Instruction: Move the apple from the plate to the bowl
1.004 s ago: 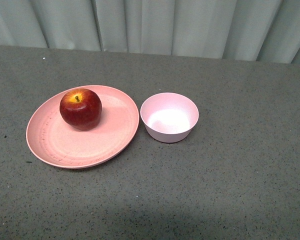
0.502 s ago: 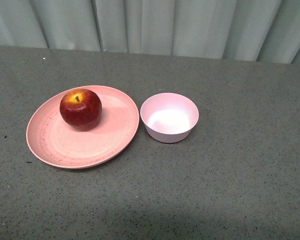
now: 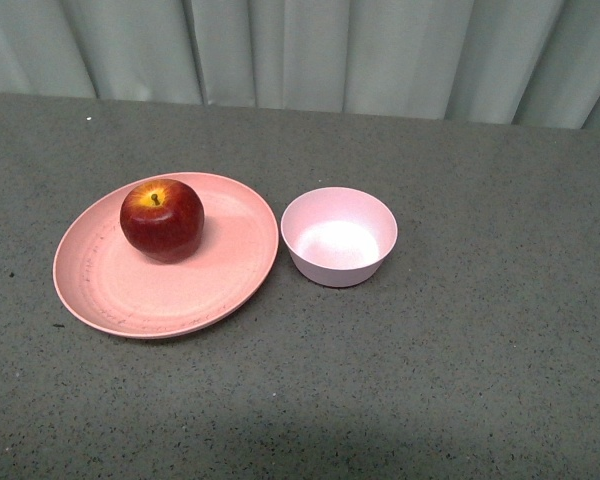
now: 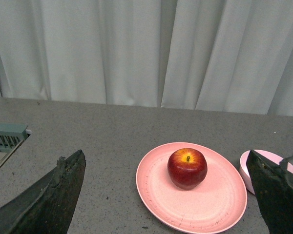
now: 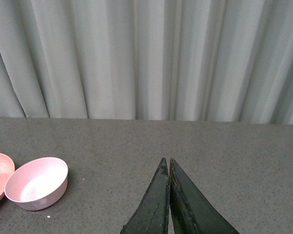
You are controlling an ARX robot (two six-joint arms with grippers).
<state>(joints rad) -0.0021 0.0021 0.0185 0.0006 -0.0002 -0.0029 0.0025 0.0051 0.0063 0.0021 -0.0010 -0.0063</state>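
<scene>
The dark red apple [image 3: 161, 219] with a yellow patch at its stem sits on the wide salmon-pink plate [image 3: 190, 290]. The small pale pink bowl [image 3: 339, 236] stands empty just right of the plate. No gripper shows in the front view. In the left wrist view my left gripper [image 4: 166, 158] is open, its dark fingers wide apart, with the apple [image 4: 187, 168] and plate [image 4: 200, 207] between and beyond them and the bowl [image 4: 249, 165] partly behind one finger. In the right wrist view my right gripper [image 5: 166, 160] is shut and empty, with the bowl [image 5: 36, 183] off to one side.
The things stand on a grey speckled table [image 3: 480, 380] with a pale pleated curtain [image 3: 310, 50] behind its far edge. A grey-green slatted object [image 4: 5, 136] shows at the edge of the left wrist view.
The whole front view has shifted down by a pixel or two; the apple, plate and bowl keep their places relative to each other.
</scene>
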